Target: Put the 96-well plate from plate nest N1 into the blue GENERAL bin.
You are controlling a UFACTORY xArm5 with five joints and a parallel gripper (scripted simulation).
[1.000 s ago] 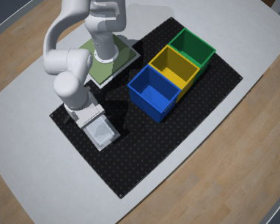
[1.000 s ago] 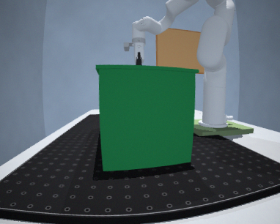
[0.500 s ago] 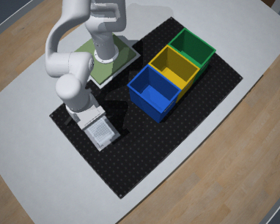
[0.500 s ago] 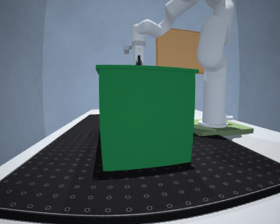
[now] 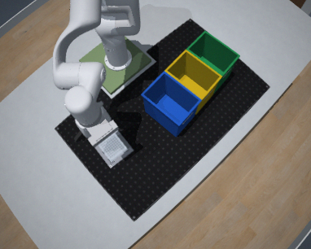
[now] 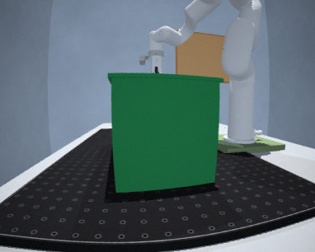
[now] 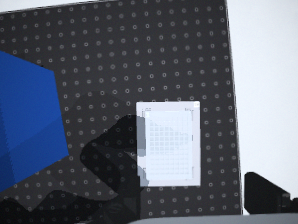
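The white 96-well plate [image 5: 113, 147] [image 7: 169, 145] lies flat in the white plate nest N1 [image 7: 197, 150] near the left end of the black perforated board [image 5: 173, 167] [image 7: 150, 50]. My gripper [image 6: 156, 70] is open and empty. It hangs above the plate and points down, clear of it; in the top view the wrist covers the fingers. One dark finger [image 7: 265, 194] shows at the lower right of the wrist view. The blue bin [image 5: 162, 115] [image 7: 25, 125] stands upright and empty to the right of the nest.
A yellow bin [image 5: 207, 91] and a green bin [image 5: 229, 65] [image 6: 164, 132] stand upright in a row behind the blue one, touching side by side. The arm's base stands on a green plate [image 5: 121, 79] at the back of the board. White table surrounds the board.
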